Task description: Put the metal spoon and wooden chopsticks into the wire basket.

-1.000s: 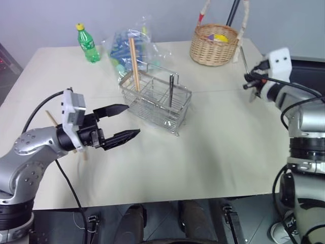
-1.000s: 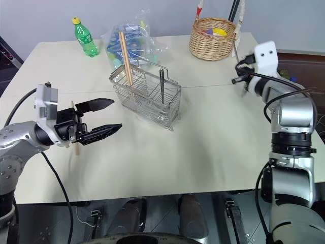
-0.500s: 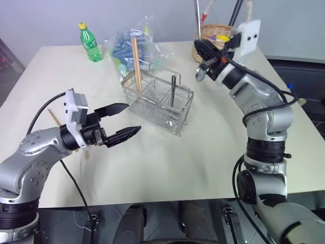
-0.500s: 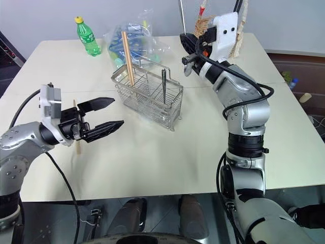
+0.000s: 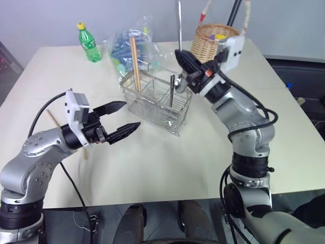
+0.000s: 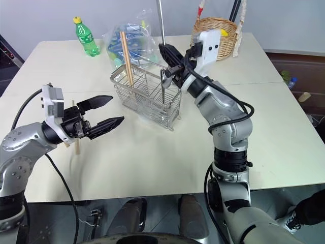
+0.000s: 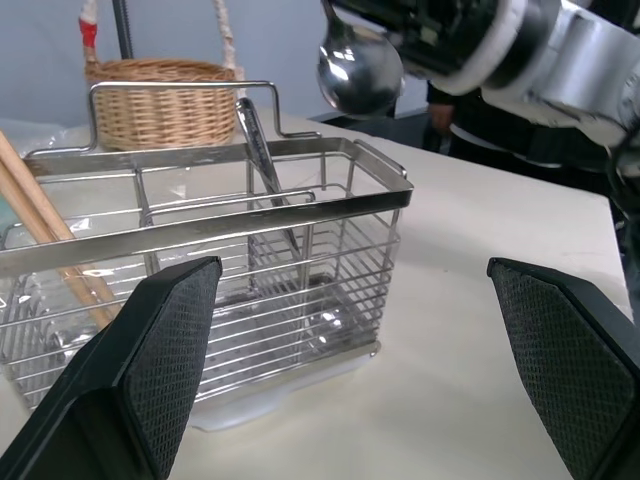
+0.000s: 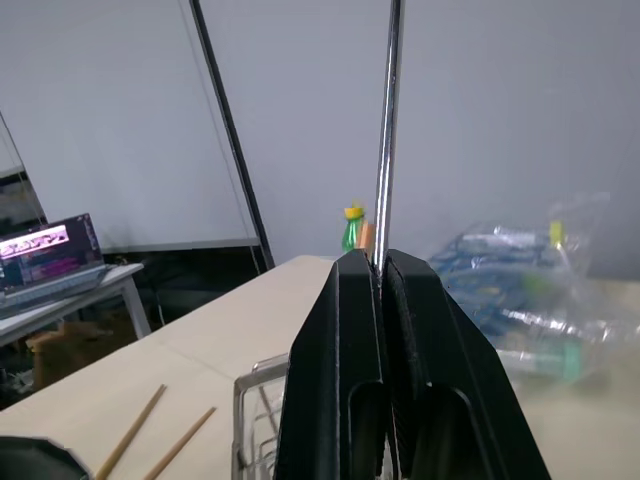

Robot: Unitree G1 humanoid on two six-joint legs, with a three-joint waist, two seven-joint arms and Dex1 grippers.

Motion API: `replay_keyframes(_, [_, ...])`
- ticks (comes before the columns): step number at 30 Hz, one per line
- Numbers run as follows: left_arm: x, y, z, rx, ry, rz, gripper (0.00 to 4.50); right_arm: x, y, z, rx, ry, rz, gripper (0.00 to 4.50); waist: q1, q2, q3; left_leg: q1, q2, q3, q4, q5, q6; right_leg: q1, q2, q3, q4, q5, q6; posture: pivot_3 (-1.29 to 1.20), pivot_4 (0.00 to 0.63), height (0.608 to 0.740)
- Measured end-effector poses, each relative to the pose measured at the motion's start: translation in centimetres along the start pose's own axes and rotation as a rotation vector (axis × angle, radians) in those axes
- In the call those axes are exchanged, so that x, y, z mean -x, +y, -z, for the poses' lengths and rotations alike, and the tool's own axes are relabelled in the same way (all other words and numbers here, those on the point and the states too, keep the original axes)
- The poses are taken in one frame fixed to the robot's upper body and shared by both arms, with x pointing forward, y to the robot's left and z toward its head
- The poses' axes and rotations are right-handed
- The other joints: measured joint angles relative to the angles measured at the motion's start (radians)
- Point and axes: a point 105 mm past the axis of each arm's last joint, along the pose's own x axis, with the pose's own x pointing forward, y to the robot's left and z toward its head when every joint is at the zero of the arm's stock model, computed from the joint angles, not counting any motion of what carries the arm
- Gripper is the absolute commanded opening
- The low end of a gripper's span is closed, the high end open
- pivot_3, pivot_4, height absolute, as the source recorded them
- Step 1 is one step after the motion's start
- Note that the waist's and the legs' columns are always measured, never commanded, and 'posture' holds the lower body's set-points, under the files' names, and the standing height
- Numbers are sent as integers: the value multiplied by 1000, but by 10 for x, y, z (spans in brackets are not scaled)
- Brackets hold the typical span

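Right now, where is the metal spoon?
The metal spoon is held upright in the shut right gripper, handle up, just above the wire basket's right end.

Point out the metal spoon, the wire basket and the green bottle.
metal spoon (image 7: 358, 72), left wrist view, on its bowl.
wire basket (image 5: 152, 101), left eye view, on its near side wall.
green bottle (image 6: 87, 41), right eye view, on its body.

Glossy metal spoon (image 7: 358, 72) and shiny wire basket (image 5: 157, 99), matt wooden chopsticks (image 5: 135, 62), woven wicker basket (image 5: 212, 44), crinkly clear plastic bag (image 5: 129, 43), smooth matt counter (image 5: 167, 152)
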Motion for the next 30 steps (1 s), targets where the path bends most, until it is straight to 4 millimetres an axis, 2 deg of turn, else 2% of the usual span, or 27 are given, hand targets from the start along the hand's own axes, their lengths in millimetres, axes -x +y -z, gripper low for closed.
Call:
replay_keyframes(18, [-2,3,1,15,-21,-52,4500,-4,1,21,-30,-22,-12,16,1,0,0,0,0,0,0,0,0,0,0,0,0,0,0,0,150,740])
replay_keyframes(21, [-3,1,-1,8,-30,-53,4500,-2,-3,27,-30,-16,1,883,1,0,0,0,0,0,0,0,0,0,0,0,0,0,0,0,150,740])
replay_keyframes(25, [-3,2,-1,9,-32,-57,4500,-2,-5,28,-26,-26,6,2843,0,0,0,0,0,0,0,0,0,0,0,0,0,0,0,0,150,740])
replay_keyframes(28, [-3,2,-1,9,-32,-58,4500,-2,-4,28,-22,-28,2,4483,1,0,0,0,0,0,0,0,0,0,0,0,0,0,0,0,150,740])
replay_keyframes(30, [-3,2,-1,9,-32,-59,4500,-3,-3,29,-17,-24,-1,4483,1,0,0,0,0,0,0,0,0,0,0,0,0,0,0,0,150,740])
